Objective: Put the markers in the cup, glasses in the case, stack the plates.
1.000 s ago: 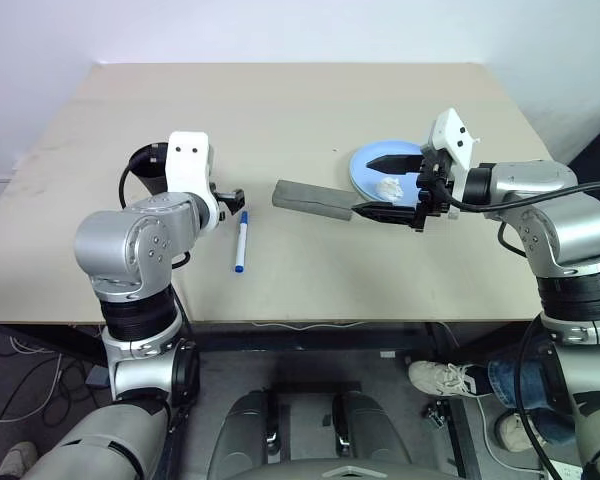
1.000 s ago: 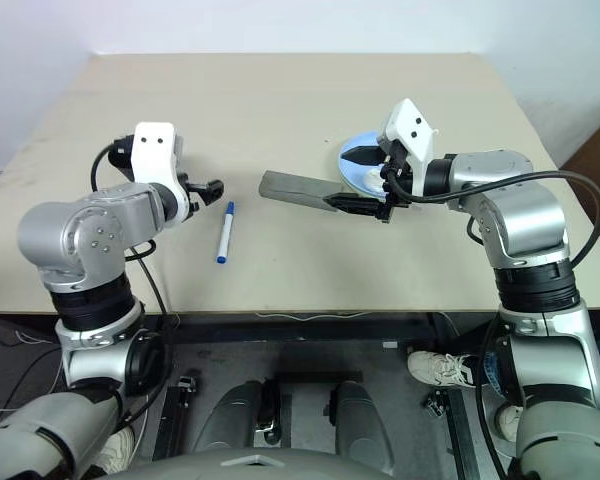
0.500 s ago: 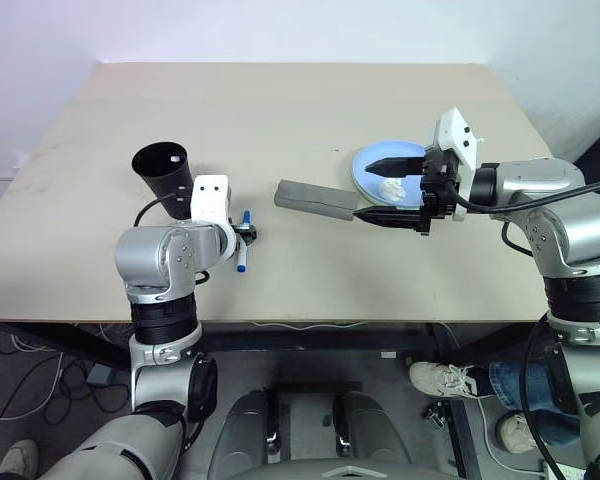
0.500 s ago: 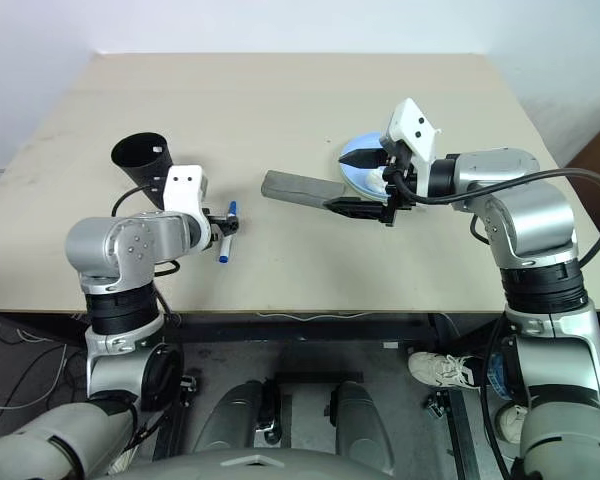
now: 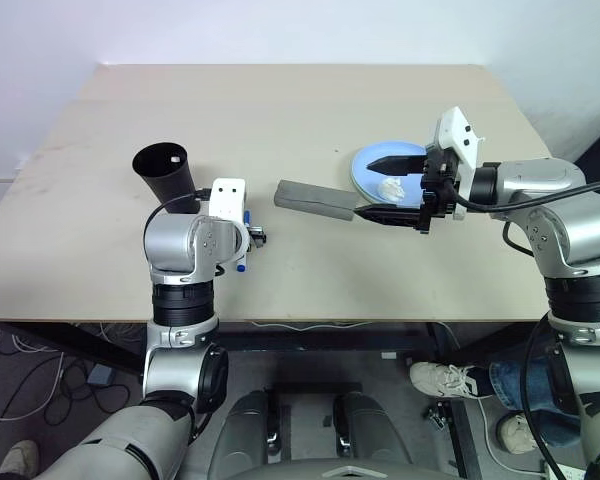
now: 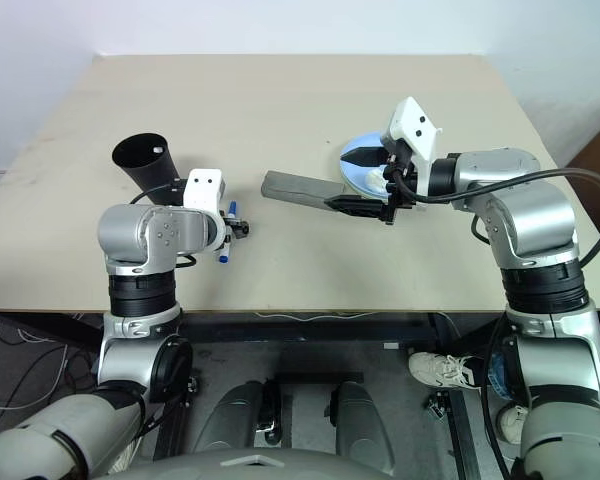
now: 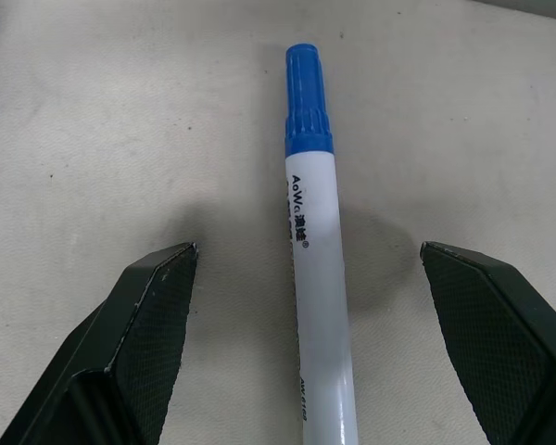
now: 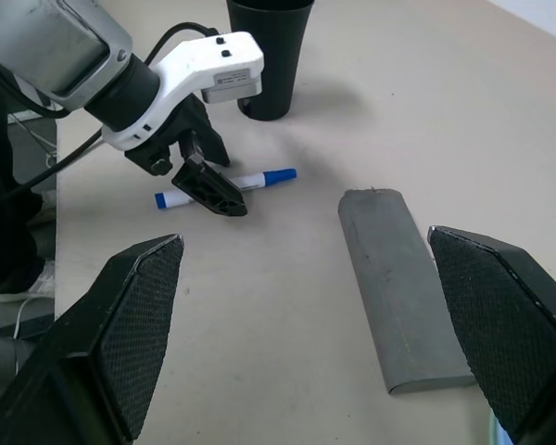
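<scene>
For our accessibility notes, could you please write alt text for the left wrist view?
A blue-capped white marker lies on the beige table, centred between the left gripper's two open black fingers, which touch neither side of it.

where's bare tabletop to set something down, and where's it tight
Free: the whole far half of the table behind the cup and blue plate, and the near strip in front of the grey case. Tight: the left claw straddling the blue marker beside the cup, and the right claw over plate and case.
</scene>
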Robot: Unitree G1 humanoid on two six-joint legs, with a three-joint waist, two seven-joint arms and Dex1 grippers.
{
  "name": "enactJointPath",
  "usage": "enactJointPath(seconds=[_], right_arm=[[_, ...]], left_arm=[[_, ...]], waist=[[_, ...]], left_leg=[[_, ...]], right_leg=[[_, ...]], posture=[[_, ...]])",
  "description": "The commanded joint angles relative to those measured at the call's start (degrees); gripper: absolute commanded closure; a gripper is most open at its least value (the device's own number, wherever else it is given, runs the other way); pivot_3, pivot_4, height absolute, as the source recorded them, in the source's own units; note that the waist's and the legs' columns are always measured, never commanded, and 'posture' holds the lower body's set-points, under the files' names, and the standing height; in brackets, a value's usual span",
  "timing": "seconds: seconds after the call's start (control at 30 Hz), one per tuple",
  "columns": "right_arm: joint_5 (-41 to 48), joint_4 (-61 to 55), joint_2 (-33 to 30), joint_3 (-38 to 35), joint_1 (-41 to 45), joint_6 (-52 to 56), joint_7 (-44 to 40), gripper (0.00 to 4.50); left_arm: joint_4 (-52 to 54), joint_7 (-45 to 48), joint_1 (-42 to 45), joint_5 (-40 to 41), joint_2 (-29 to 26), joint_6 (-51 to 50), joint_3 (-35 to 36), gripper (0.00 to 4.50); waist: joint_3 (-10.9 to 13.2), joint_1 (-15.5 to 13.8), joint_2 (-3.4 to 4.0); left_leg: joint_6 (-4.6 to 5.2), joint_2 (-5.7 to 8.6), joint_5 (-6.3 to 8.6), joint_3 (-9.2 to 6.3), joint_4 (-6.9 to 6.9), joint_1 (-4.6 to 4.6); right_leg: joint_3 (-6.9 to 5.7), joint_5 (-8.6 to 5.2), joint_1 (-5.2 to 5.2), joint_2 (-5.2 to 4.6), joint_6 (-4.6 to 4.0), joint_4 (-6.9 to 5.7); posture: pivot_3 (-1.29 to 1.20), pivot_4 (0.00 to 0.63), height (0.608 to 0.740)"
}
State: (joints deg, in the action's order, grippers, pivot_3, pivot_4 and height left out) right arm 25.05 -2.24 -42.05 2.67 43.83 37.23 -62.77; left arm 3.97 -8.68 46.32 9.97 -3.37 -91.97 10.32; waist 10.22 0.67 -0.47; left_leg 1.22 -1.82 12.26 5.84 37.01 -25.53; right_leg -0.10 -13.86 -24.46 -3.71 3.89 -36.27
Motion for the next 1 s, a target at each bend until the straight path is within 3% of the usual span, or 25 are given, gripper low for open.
enactJointPath(seconds=[0.03,0.13,0.4,0.47,0.6,0.7,1.0], right_arm=[[0.8,-2.49,-0.8,-2.07,0.46,-0.14,0.62,0.0],[0.82,-2.33,-0.79,-2.16,0.41,-0.27,0.93,0.0],[0.77,-2.3,-0.68,-2.07,0.03,-0.52,1.39,0.0],[0.77,-2.26,-0.63,-1.98,0.02,-0.6,1.39,0.0],[0.73,-2.01,-0.58,-1.85,0.02,-0.74,1.35,0.0],[0.77,-2.0,-0.54,-1.84,-0.27,-0.84,1.31,0.0],[0.69,-2.15,0.27,-1.27,-0.57,-1.41,1.42,0.0]], left_arm=[[-1.38,0.0,-0.31,-1.47,0.97,-0.53,1.1,0.46],[-1.54,-0.08,-0.38,-2.21,1.54,-0.53,2.21,1.03],[-0.5,-0.23,-0.3,-4.93,1.67,-0.29,5.3,3.73],[-0.48,-0.01,-0.43,-5.27,1.65,-0.51,5.6,4.22],[0.27,2.12,-1.9,-4.63,-0.9,-0.49,2.96,4.22],[3.22,6.19,-3.88,-3.4,-7.12,1.89,-4.15,4.22],[15.29,18.34,-7.25,-1.59,-20.02,20.82,-16.24,4.22]], waist=[[-0.01,-0.01,0.02],[-0.01,-0.01,0.02],[-0.02,-0.06,0.02],[-0.02,-0.03,0.02],[-0.02,0.03,0.02],[-0.02,0.22,0.02],[-0.02,0.01,0.02]], left_leg=[[0.0,0.0,0.0,0.0,0.0,0.0],[-0.01,0.01,0.01,0.01,-0.02,0.0],[-0.01,0.02,0.01,0.02,-0.06,-0.02],[-0.01,0.02,0.01,0.02,-0.06,-0.02],[-0.01,0.02,0.01,0.02,-0.12,-0.02],[-0.02,0.02,0.01,0.03,-0.19,-0.02],[-0.33,0.02,-0.18,0.14,-0.86,-0.17]], right_leg=[[0.0,0.0,0.0,-0.02,-0.01,0.0],[0.01,0.01,0.0,-0.06,-0.02,0.0],[0.01,0.01,-0.01,-0.09,-0.03,0.04],[0.01,0.01,-0.01,-0.1,-0.03,0.05],[0.01,0.01,-0.03,-0.1,-0.03,0.08],[0.02,0.0,-0.06,-0.1,-0.04,0.08],[0.08,0.02,-0.5,-0.12,-0.28,0.2]], posture=[[0.0,0.15,0.74],[0.0,0.15,0.74],[0.0,0.15,0.74],[0.0,0.15,0.74],[0.0,0.15,0.74],[0.0,0.15,0.74],[0.0,0.15,0.74]])
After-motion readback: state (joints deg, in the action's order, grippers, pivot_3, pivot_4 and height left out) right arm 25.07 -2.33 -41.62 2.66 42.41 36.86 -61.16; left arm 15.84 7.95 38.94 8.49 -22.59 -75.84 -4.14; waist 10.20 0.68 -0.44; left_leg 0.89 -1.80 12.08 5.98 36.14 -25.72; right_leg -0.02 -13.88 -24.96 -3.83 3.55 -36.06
